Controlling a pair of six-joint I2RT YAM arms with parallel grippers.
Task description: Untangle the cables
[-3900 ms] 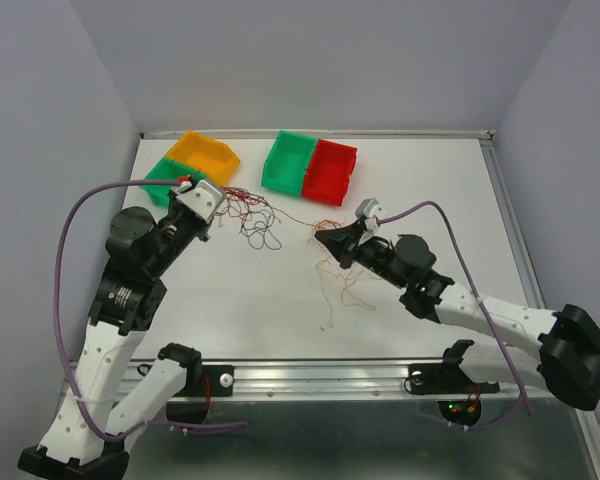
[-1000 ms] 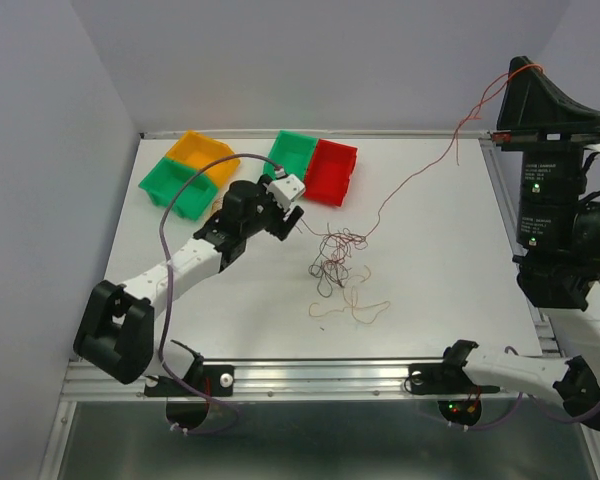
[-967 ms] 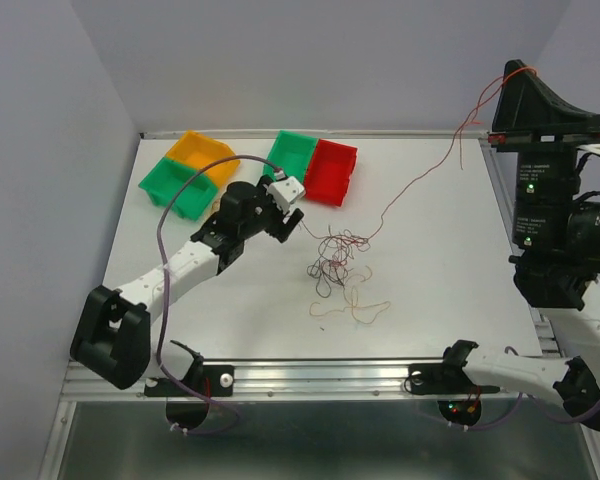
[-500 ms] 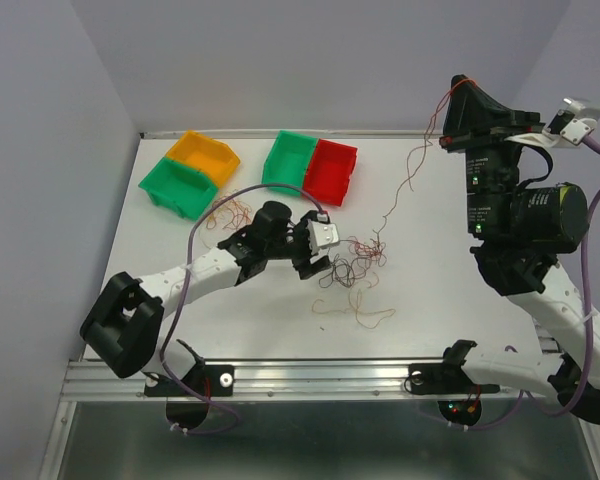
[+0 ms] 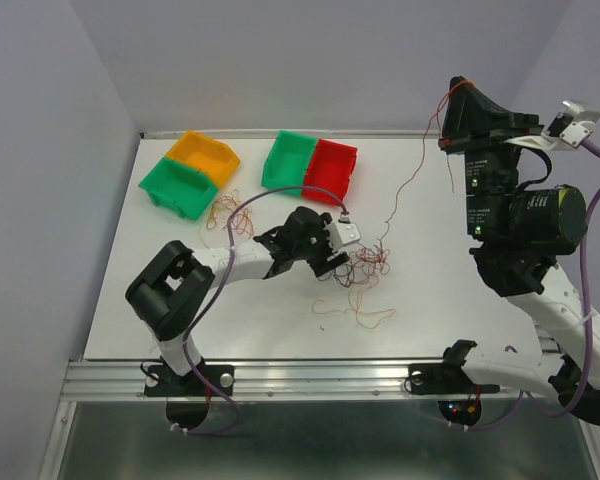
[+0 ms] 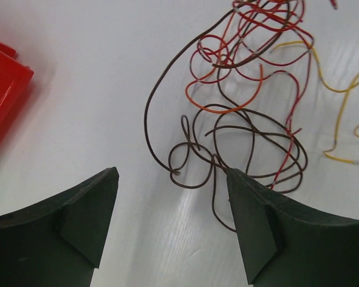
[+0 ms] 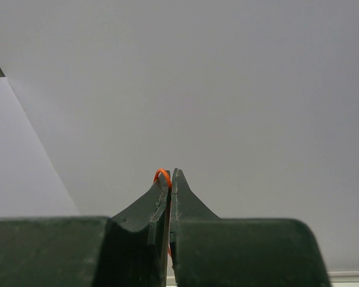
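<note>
- The top external view sits high above and behind the arm bases. It looks down and forward over the whole table (image 5: 180,300) from well back.
- The left wrist view looks steeply down past the left gripper (image 6: 172,172), very near the cables (image 6: 239,89) and the red bin (image 6: 3,89). The top view shares both.
- The right wrist view, high above the table, faces the grey wall (image 7: 227,89) past the right gripper (image 7: 170,176).
</note>
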